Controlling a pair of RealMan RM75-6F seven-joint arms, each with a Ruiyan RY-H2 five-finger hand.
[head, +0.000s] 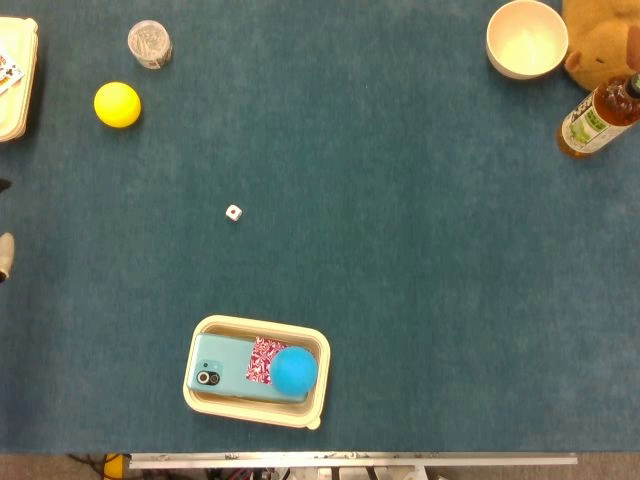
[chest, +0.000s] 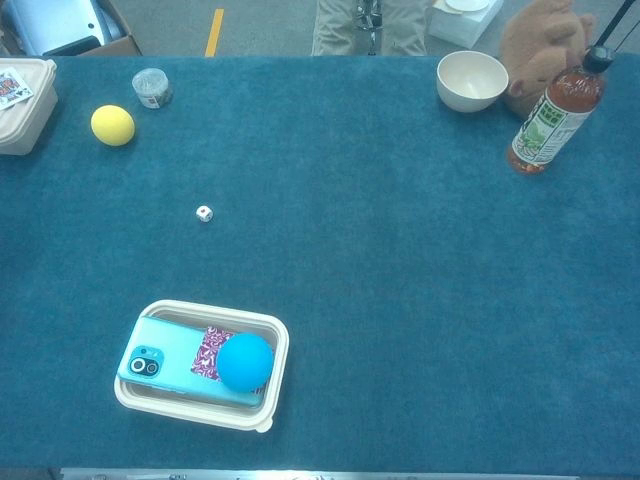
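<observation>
While only a sliver of my left hand shows, fingers unreadable, well left of the die, I risk reaching blind and knocking it.

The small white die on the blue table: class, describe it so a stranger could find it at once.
Start at the blue cloth-covered table and look to its left half, between the yellow ball and the cream tray holding a turquoise phone. The small white die lies alone there, the only tiny cube, with dark pips.

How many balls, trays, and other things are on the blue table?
Balls: 2, yellow ball and blue ball
Trays: 2
Phone: 1
Die: 1
Bowl: 1
Bottle: 1
Jar: 1
Plush toy: 1
Total: 10
</observation>
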